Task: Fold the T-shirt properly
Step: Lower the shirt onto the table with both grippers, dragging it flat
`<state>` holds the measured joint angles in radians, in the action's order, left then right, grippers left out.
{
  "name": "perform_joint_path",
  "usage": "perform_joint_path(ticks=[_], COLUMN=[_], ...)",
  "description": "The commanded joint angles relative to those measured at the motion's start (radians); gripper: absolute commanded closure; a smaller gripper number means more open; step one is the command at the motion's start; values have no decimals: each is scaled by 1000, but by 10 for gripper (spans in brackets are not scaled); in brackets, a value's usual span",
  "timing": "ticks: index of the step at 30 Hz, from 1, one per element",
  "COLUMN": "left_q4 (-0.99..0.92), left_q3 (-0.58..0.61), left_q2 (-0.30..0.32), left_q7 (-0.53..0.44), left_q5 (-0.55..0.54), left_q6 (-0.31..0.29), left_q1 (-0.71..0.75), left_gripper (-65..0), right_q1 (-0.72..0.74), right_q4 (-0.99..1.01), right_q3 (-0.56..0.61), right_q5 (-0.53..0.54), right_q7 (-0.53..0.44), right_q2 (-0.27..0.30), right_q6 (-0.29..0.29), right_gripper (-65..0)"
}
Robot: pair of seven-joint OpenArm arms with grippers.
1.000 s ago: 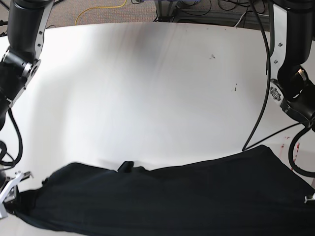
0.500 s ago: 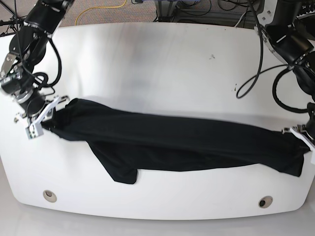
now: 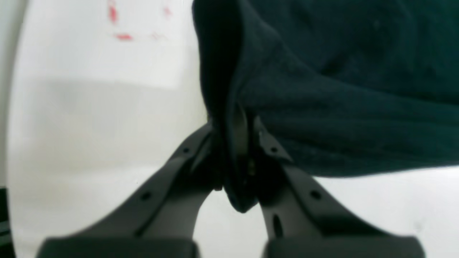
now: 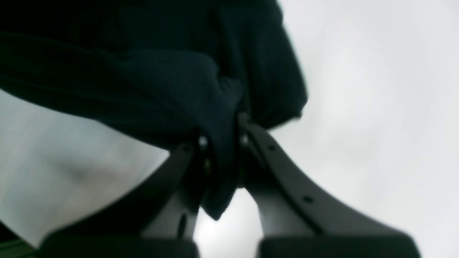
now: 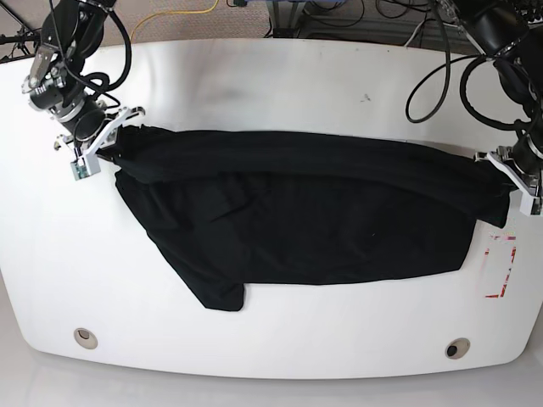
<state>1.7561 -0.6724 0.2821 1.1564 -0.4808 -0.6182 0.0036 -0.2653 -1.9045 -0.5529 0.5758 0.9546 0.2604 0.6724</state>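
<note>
- While the large plain black T-shirt of soft matte cloth [image 5: 314, 225] lies stretched across the middle of the white tabletop [image 5: 271, 85], each of its two ends is held by one hand.
- The left hand [image 5: 516, 180], near the right edge of the tabletop in the base view, is closed tight on a bunched fold of the cloth; in the left wrist view the fold [image 3: 236, 157] is pinched between the two dark fingers [image 3: 287, 179].
- The right hand [image 5: 95, 142], near the far left corner of the tabletop in the base view, is also closed tight on the cloth; in the right wrist view a tongue of fabric [image 4: 218, 172] hangs down between its fingers [image 4: 272, 161].
- Between the two hands the upper edge of the shirt makes a thick rolled band.
- Below this band the cloth lies on the tabletop, and one pointed part [image 5: 219, 297] reaches toward the near edge.
- Red marks [image 5: 501, 267] are on the tabletop just beside the shirt, near the right edge.
</note>
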Motion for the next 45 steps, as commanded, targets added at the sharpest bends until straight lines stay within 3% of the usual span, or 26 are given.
perform_joint_path(ticks=[1,12,18,33,42,45], left_q4=[18,-31,-121,-255,-256,-255], left_q3=[-2,30,32,69,85,96], left_q2=[19,27,61,116,124,124], left_q7=[-31,-36,-36,-89,-91,-91], left_q5=[-8,-5,-5,-6,-6,-5], left_q6=[1,1,1,1,1,1], left_q1=[11,86,86,83,86,86], left_gripper=[0,0,0,-4,-133,-206], right_q1=[-13,-121,-179,-197,-196,-196], right_q4=[-20,-19,-19,61,63,63], right_q3=[-8,-8,-8,-8,-2,-2], right_q5=[13,11,11,10,10,10], right_q7=[-23,-19,-19,-21,-21,-21], right_q2=[15,15,15,21,23,23], right_q6=[-3,-3,-7,-6,-4,-6], right_gripper=[0,0,0,0,0,-13])
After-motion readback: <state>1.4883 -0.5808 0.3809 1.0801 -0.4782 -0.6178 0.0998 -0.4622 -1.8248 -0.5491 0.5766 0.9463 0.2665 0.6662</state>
